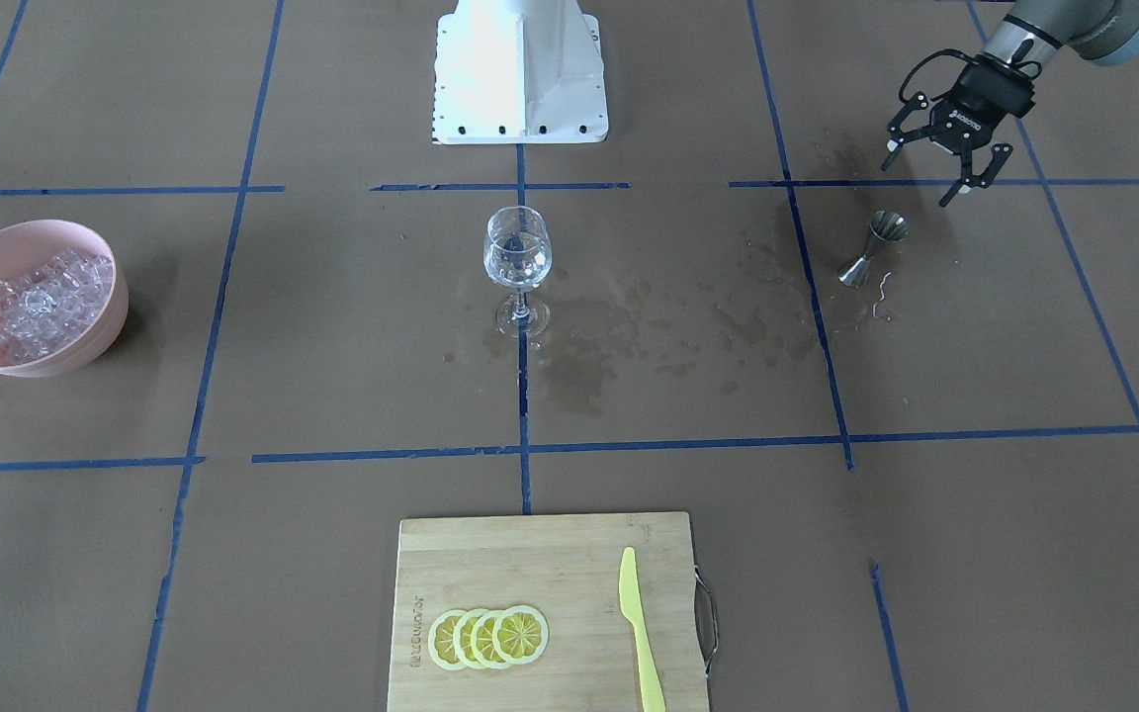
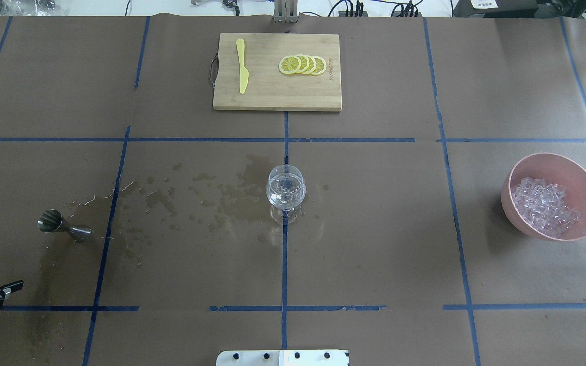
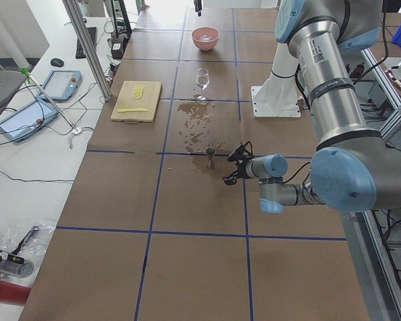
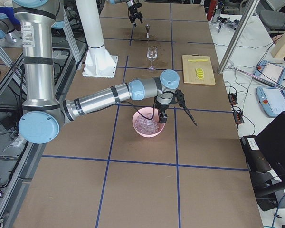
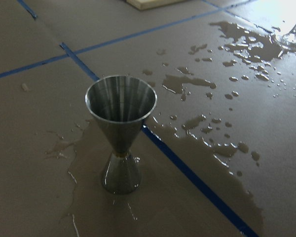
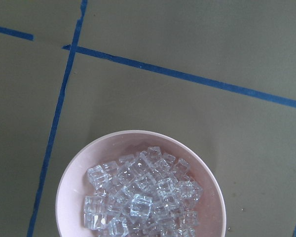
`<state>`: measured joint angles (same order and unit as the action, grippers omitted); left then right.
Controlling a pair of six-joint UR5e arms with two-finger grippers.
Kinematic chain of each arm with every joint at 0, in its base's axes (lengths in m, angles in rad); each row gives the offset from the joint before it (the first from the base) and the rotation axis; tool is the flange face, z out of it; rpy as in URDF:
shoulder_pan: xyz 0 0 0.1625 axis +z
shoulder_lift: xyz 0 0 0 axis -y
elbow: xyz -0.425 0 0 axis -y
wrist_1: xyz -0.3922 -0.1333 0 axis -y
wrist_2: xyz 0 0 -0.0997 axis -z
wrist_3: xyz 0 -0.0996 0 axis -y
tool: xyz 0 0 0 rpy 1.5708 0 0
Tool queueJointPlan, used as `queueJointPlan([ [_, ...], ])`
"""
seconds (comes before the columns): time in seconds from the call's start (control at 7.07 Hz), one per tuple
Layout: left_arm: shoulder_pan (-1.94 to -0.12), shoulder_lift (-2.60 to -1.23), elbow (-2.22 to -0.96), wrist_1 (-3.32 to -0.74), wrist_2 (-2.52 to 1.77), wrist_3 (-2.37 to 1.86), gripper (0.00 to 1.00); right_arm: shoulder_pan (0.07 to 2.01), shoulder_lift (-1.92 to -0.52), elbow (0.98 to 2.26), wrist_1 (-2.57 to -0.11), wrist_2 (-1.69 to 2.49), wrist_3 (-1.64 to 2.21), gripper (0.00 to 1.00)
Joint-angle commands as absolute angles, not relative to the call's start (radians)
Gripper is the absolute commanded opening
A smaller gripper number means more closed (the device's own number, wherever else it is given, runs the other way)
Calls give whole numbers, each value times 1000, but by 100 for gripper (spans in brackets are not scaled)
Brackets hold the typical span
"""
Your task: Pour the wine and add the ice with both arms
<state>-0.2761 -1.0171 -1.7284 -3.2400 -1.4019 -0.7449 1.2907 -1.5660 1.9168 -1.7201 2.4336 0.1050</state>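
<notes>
Steel jigger [image 1: 866,250] upright, left claw [image 1: 919,181] spread nearby

At the far edge of my counter [image 2: 374,229] lies a wooden cutting board [image 2: 272,94], with four overlapping lemon slices [image 2: 303,65] fanned toward one end and a yellow knife [image 2: 242,66] lying flat near the other. Blue tape lines [image 2: 285,264] cross the brown counter in a grid. A steel jigger [image 2: 64,227] stands upright well to my left, a stemmed glass [image 2: 286,193] stands on the middle tape line, and a pink bowl [image 2: 557,165] sits well to my right.
</notes>
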Motion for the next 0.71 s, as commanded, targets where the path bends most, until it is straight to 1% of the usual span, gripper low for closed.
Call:
queueJointPlan([
  [0.0,-567,-1049,-1662,-3199,-1767,-732,99,1189,-1577,1921,-1686,2424,298,100],
  [0.14,-683,-1084,-1640,-3154,-1870,-727,100,1151,-1644,1911,-1569,2399,313,100],
  [0.42,-840,-1106,-1615,-3027,-2024,-596,100,1062,-1657,1896,-1424,2291,494,100],
  [0.57,-955,-1156,-1615,-2964,-2095,-528,100,1051,-1658,1860,-1375,2274,505,100],
])
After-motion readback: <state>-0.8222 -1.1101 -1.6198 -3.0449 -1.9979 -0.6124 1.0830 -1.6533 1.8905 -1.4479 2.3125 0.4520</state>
